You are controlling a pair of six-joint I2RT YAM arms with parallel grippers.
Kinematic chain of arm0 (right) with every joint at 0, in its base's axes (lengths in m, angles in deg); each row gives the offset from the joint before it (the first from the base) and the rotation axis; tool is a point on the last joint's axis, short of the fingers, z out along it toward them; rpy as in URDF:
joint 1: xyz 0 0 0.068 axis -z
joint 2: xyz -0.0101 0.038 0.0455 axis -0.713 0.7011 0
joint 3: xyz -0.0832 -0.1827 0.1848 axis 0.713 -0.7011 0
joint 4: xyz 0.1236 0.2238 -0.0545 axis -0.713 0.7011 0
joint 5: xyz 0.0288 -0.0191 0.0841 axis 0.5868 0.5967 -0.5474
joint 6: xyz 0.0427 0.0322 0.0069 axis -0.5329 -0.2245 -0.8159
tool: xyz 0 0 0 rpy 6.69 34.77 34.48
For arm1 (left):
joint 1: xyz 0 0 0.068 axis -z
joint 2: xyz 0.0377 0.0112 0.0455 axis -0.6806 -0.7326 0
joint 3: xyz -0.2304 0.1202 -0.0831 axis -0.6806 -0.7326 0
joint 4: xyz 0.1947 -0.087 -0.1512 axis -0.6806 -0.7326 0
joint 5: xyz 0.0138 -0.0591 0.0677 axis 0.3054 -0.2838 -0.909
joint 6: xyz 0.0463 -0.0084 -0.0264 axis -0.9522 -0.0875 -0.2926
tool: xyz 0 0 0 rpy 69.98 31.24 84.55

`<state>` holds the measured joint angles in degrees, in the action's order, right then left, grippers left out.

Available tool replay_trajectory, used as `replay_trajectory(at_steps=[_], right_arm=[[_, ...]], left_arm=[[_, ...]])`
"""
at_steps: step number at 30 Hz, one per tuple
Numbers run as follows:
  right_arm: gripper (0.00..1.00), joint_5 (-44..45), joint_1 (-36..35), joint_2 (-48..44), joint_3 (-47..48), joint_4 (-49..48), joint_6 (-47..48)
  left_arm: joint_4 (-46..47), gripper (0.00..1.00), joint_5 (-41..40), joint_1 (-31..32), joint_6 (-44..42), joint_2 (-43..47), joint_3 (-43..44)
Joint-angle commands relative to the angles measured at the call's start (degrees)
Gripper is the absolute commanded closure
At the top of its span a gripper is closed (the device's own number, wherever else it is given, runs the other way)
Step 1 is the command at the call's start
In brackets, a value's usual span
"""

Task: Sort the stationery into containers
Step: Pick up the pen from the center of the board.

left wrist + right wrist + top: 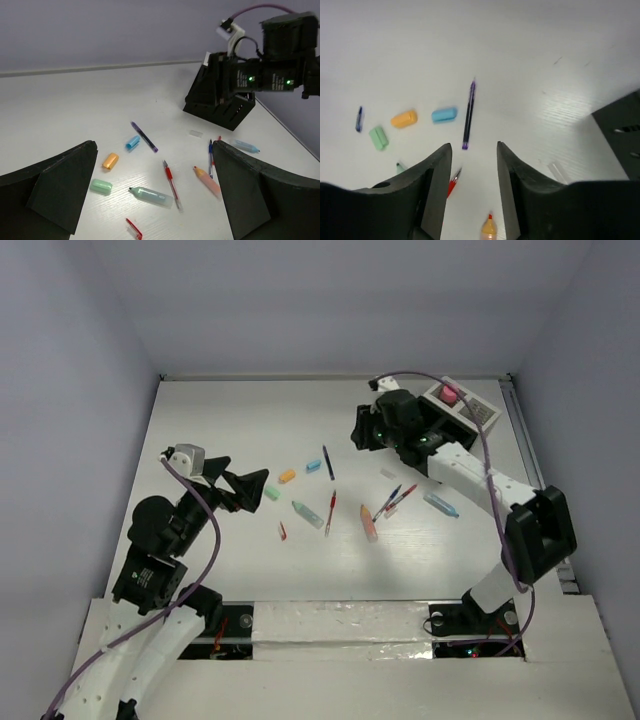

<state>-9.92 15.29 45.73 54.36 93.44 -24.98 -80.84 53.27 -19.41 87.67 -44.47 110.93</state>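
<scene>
Stationery lies loose mid-table: a dark blue pen, a red pen, a teal marker, a peach marker, crossed red and blue pens, a light blue marker, and green, orange and blue caps. The black organizer stands at the far right with a pink-capped bottle on it. My left gripper is open and empty, left of the green cap. My right gripper is partly open and empty, above the table beside the organizer.
A small red clip lies near the teal marker and a clear cap near the organizer. In the left wrist view the organizer sits behind the right arm. White walls enclose the table on three sides.
</scene>
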Motion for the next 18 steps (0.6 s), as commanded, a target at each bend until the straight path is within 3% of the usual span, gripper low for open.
replay_trajectory(at_steps=[1, 6, 12, 15, 18], right_arm=[[0.58, -1.6, -3.4, 3.8, 3.5, 1.8, 0.8], [0.6, -0.7, -7.4, 6.2, 3.3, 2.2, -0.1], [0.6, 11.8, -7.4, 1.4, -2.6, 7.4, -0.7], [0.59, 7.0, -6.2, -2.7, -8.8, 7.3, -2.7], [0.53, -4.8, -7.1, -4.0, -12.8, 5.4, -1.1]], left_arm=[[2.0, 0.01, -0.4, -0.5, -0.3, -0.6, 0.6], [1.8, 0.01, -1.4, -0.5, -0.3, -1.2, 0.5], [2.0, 0.01, -0.4, -0.5, -0.2, -1.4, 0.7], [2.1, 0.01, 0.1, -1.1, 0.0, -0.4, 0.6], [2.2, 0.01, 0.1, -1.1, 0.0, 0.0, 0.5]])
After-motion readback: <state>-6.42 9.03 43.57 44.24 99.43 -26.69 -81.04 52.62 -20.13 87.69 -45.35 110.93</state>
